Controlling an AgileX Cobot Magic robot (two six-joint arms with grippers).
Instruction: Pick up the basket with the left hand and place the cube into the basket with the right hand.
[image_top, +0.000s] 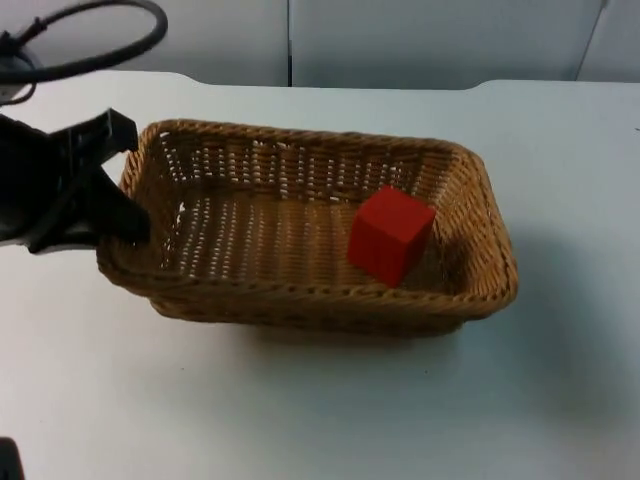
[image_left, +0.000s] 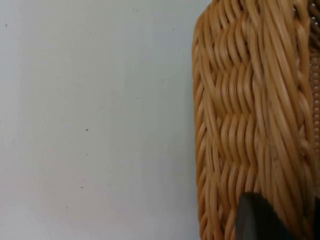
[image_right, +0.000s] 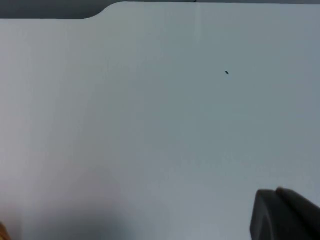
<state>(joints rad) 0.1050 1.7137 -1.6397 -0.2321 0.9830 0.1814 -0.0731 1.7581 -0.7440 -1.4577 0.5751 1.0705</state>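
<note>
The left end effector (image_top: 128, 195) sits at the basket's (image_top: 300, 300) left short end, one black finger above the rim and one reaching down inside against the wall, so it looks clamped on the woven edge, though the exact pinch point is hard to make out from above. The basket casts a soft shadow on the white counter (image_top: 320, 410) just below its near wall, and whether it is lifted clear or resting is not certain. Inside it, the red cube (image_top: 391, 235) lies toward the right end, tilted, with one corner leaning close to the near wall. In the left wrist view the basket's braided wall (image_left: 240, 125) runs right beside a black fingertip (image_left: 255, 220), with bare counter (image_left: 95, 120) next to it. The right wrist view looks onto plain counter (image_right: 150, 125) with a tiny dark speck (image_right: 227, 73) on it, and the right end effector's dark fingertip (image_right: 282, 215) stands over that surface; I cannot tell how its fingers are set.
</note>
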